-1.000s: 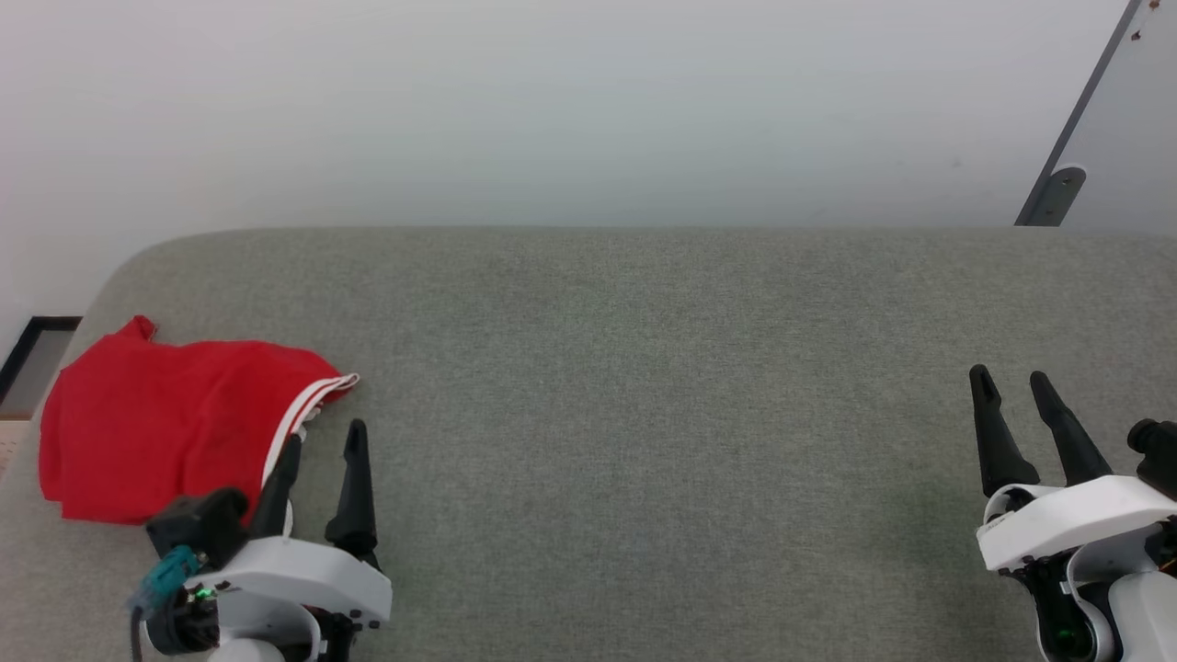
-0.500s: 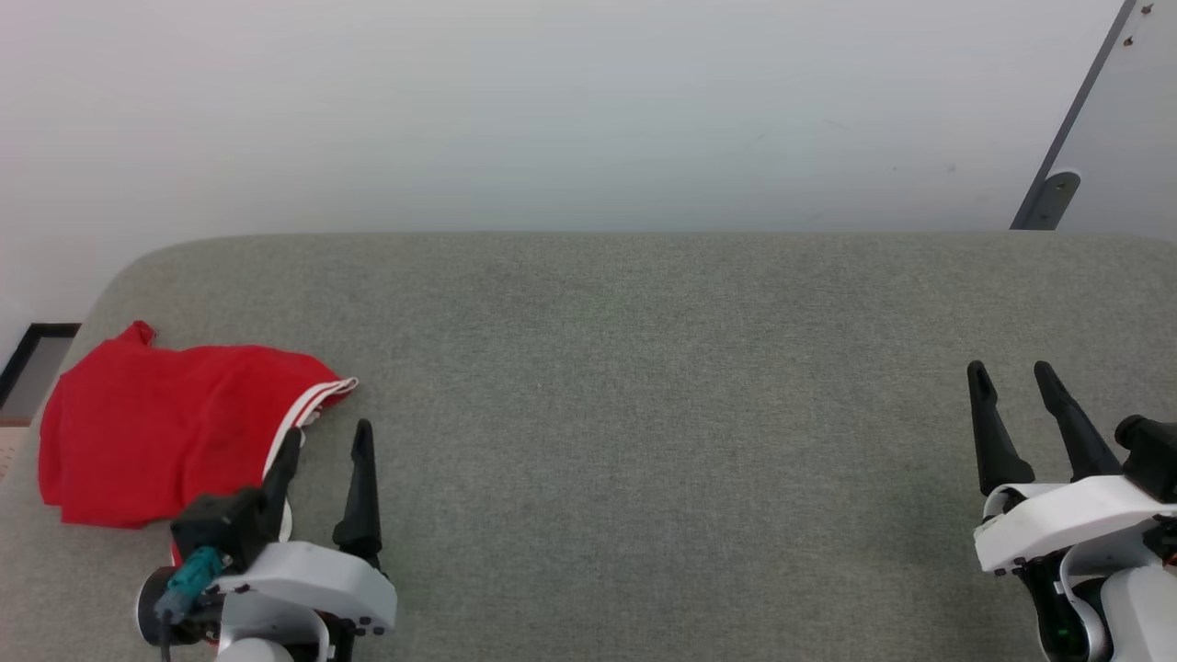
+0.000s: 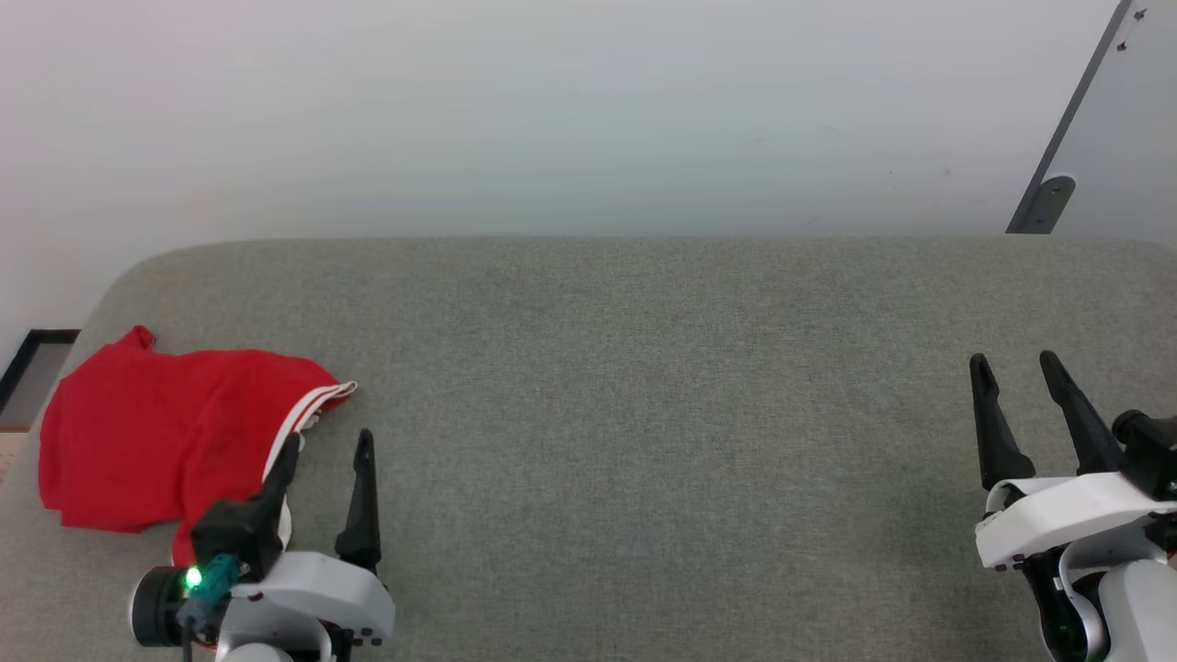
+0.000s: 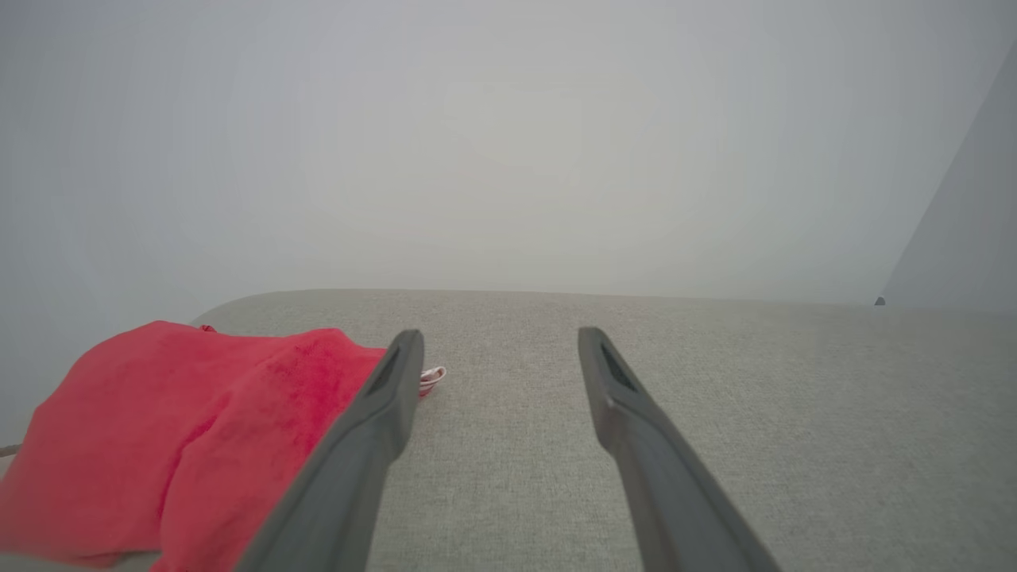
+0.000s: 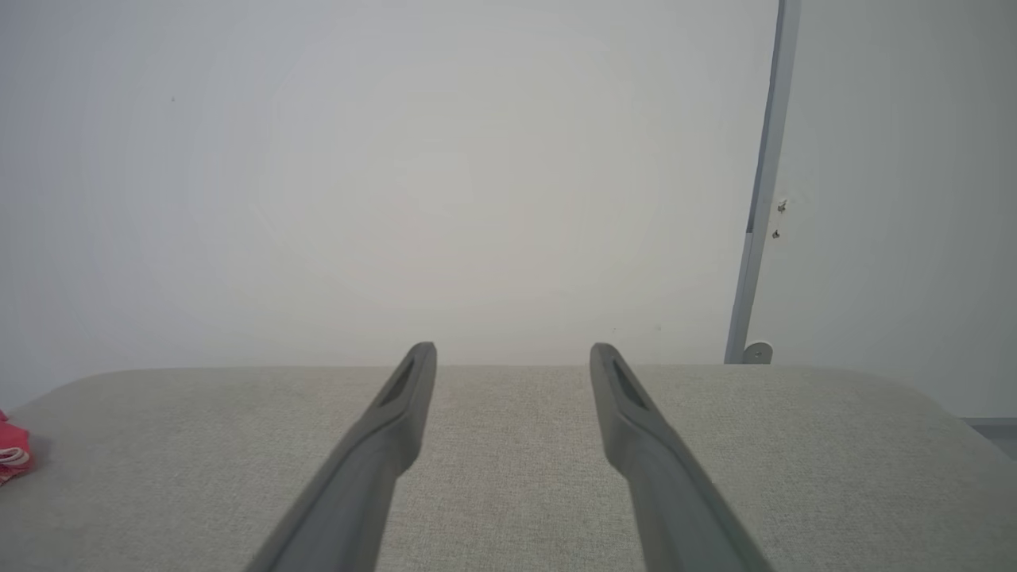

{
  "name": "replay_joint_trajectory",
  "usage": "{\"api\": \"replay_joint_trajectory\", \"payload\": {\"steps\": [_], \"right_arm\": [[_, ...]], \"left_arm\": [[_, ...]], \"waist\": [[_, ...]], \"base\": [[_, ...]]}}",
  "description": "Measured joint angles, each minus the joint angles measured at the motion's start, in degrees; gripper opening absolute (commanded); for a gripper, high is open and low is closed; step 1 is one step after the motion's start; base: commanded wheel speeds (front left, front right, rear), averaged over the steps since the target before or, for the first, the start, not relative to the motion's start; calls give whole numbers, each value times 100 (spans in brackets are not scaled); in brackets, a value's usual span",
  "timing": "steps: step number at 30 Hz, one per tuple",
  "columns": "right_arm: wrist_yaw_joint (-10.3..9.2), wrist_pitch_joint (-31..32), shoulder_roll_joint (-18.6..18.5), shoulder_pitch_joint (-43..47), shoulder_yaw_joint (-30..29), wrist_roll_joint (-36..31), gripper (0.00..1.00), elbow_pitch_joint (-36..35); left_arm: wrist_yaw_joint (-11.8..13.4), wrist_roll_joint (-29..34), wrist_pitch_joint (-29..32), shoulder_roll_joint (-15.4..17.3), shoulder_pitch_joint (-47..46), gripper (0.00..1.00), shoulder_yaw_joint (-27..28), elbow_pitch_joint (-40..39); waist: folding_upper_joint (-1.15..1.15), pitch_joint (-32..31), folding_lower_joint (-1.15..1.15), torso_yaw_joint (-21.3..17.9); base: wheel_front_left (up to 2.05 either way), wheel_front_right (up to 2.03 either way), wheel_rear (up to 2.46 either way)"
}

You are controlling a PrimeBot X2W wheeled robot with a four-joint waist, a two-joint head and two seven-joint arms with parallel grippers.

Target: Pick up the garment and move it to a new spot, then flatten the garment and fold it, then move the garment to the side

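The garment (image 3: 152,437) lies in a folded red heap at the left end of the grey-green surface (image 3: 644,414), with its red-and-white striped trim along the right edge; the number is hidden. It also lies at the left of the left wrist view, garment (image 4: 159,437), and a small corner of the garment (image 5: 12,453) peeks in at the right wrist view's left edge. My left gripper (image 3: 326,446) is open just right of the heap, its left finger over the striped edge, holding nothing. Far off at the right, my right gripper (image 3: 1016,368) hangs open and empty.
A pale wall (image 3: 552,110) stands behind the surface. A grey door or panel edge with a small bracket (image 3: 1048,198) is at the back right. The surface's rounded left end (image 3: 101,294) drops to a dark-framed floor patch (image 3: 28,368).
My left gripper has turned a little in place; the garment lies as before. The head camera has tilted slightly, shifting the picture down. The right gripper barely moved.
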Motion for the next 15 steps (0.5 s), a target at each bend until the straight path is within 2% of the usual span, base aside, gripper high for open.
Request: {"api": "replay_joint_trajectory", "payload": {"steps": [6,15], "right_arm": [[0,-74,-23,-2,11,-175,100,26],[0,-175,-18,1,-71,-388,100,49]], "left_arm": [[-1,235,-71,12,-8,100,19,83],[-151,400,-174,-47,-46,100,145,199]], "waist": [[0,-15,0,19],[0,-37,0,47]], "base": [[0,0,0],[0,0,0]]}}
